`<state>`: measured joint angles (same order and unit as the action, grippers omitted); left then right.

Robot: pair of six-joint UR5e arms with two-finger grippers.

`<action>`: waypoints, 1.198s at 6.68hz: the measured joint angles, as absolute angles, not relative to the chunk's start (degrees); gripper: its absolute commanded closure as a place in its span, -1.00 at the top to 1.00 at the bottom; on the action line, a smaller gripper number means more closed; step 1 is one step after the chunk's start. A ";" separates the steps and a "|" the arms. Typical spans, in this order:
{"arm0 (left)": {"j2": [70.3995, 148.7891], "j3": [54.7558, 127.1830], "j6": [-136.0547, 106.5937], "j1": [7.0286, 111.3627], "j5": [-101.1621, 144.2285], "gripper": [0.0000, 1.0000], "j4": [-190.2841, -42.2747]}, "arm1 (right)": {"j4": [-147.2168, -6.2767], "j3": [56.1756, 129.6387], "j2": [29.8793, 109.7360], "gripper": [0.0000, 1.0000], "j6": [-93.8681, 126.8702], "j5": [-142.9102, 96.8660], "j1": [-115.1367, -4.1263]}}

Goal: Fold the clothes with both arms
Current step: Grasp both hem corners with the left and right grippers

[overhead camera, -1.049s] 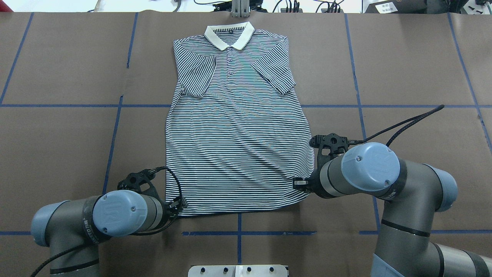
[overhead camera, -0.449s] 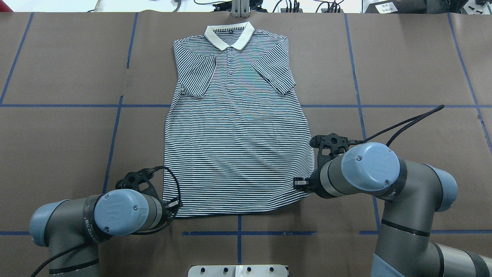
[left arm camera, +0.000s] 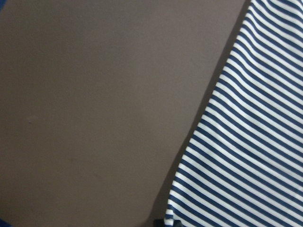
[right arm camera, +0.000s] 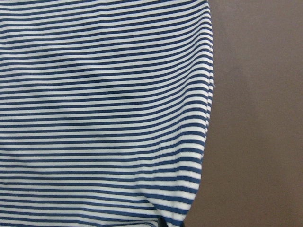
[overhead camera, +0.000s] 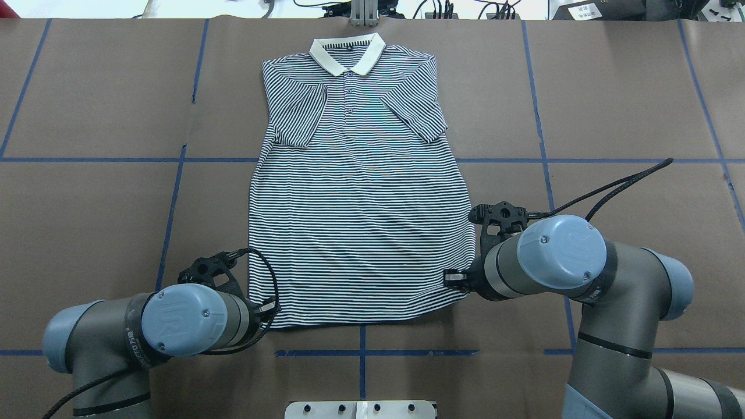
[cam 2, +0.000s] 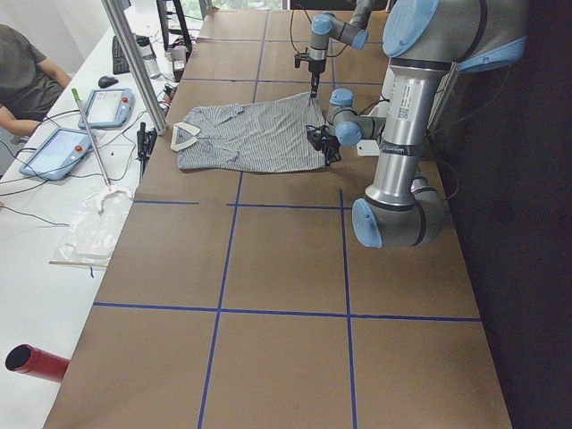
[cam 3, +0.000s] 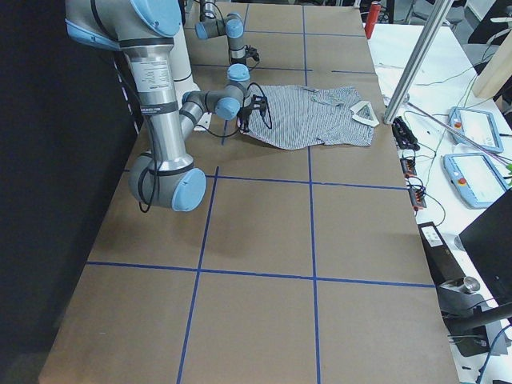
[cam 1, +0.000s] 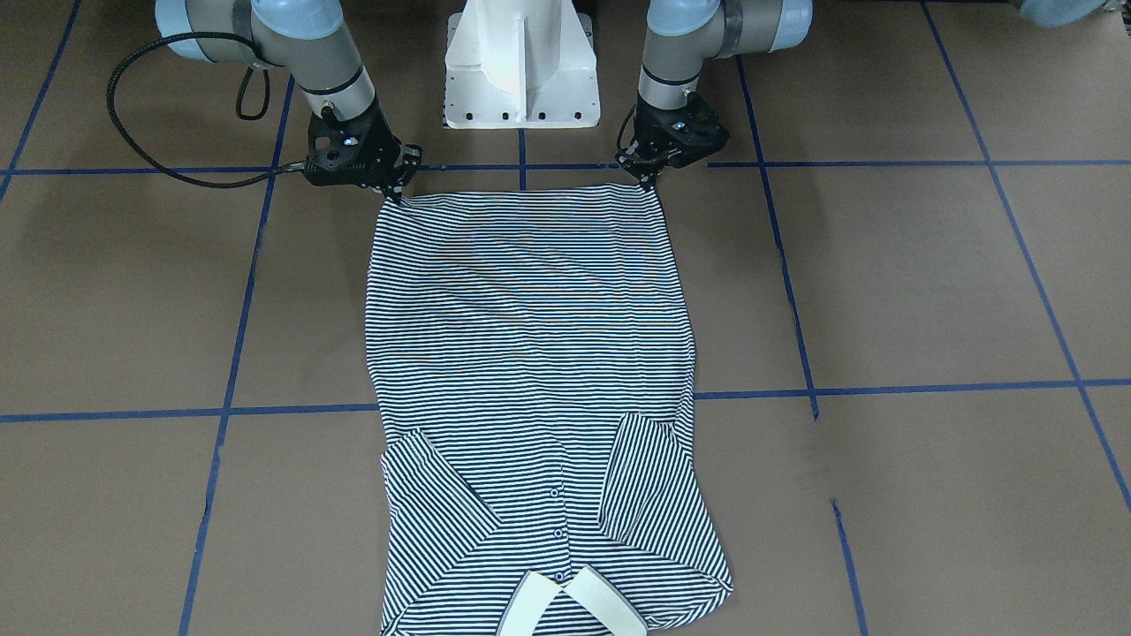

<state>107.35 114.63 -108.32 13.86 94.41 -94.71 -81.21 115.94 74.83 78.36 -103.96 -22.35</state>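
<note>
- Exterior front-facing view: left gripper (cam 1: 652, 179) and right gripper (cam 1: 395, 190) point down, each clenched on a hem corner of the polo shirt (cam 1: 530, 336).
- Thin-striped knit, flat, faintly rippled.

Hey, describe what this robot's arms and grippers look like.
The left arm and right arm are both grey metal tubes with rounded light blue joint caps that carry a UR mark. The left gripper and right gripper are black, with open, skeletal frames. Black braided cables loop off the wrists.
</note>
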 measured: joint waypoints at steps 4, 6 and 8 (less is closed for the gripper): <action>106.07 128.35 -107.30 9.94 94.97 -1.00 -85.20 | -81.26 124.49 80.19 -1.00 85.40 -110.59 -18.32; 102.50 135.52 -107.35 6.25 94.87 -1.00 -81.30 | -81.22 128.18 82.89 -1.00 88.04 -111.16 -15.14; 101.76 136.82 -106.68 5.97 94.89 -1.00 -80.63 | -81.13 127.80 82.21 -1.00 87.11 -110.91 -17.57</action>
